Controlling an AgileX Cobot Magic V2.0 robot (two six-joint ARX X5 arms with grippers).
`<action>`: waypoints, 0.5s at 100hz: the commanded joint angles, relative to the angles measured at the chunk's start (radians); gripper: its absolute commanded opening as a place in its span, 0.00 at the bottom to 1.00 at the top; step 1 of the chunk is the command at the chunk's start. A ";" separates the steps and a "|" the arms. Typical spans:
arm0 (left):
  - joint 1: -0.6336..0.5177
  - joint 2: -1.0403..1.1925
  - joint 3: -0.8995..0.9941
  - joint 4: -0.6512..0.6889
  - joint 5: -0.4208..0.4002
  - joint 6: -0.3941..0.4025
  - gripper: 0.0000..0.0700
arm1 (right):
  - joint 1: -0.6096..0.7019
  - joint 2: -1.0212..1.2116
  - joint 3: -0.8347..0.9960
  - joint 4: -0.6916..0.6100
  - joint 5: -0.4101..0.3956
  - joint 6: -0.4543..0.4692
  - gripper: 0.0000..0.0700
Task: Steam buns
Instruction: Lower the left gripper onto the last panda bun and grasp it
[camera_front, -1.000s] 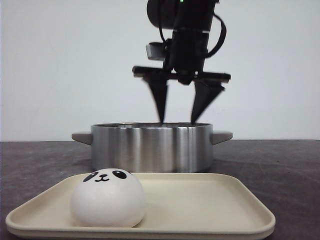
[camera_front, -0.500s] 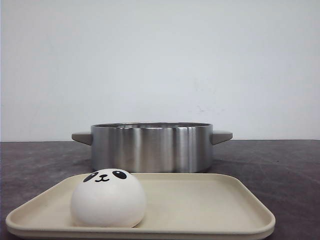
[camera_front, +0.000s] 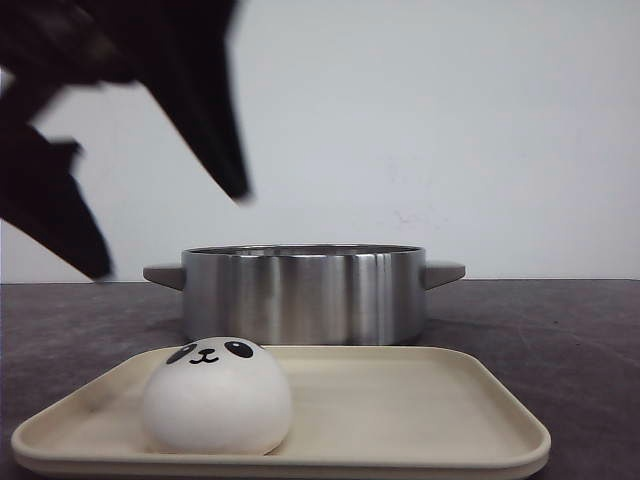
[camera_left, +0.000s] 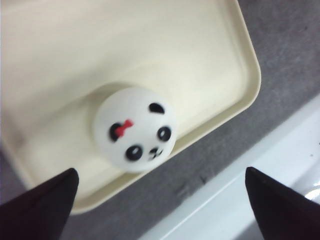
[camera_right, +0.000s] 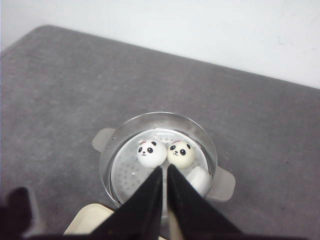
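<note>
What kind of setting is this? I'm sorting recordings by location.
Likely a lab tabletop staged as a kitchen: a bare grey table against a plain white wall, holding only a steel steamer pot and a beige tray with a toy-like panda bun.

**Layout: tray in front, pot behind**

Tray (camera_front: 420, 425) sits at the table's (camera_front: 560, 330) front edge, centred. Pot (camera_front: 303, 295) stands directly behind it, just beyond the tray's back rim, handles out to left and right. One bun (camera_front: 216, 397) on the tray, left half, close to the front rim; rest of the tray bare. Left gripper (camera_front: 165, 230) in the air above the table's left side, up and left of the pot, above the tray bun. In the pot: three buns, two (camera_right: 152, 153) (camera_right: 181, 154) side by side towards the wall side, a third (camera_right: 198, 180) nearer the tray, partly hidden by the right gripper (camera_right: 165, 172).
</note>
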 joint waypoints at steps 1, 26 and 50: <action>-0.023 0.055 0.015 0.017 0.000 -0.031 1.00 | 0.012 0.013 0.019 0.009 0.003 0.000 0.01; -0.049 0.204 0.015 0.068 -0.059 -0.030 1.00 | 0.012 0.013 0.019 0.005 0.003 0.000 0.01; -0.049 0.272 0.015 0.102 -0.080 -0.031 1.00 | 0.012 0.013 0.019 -0.014 0.003 0.000 0.01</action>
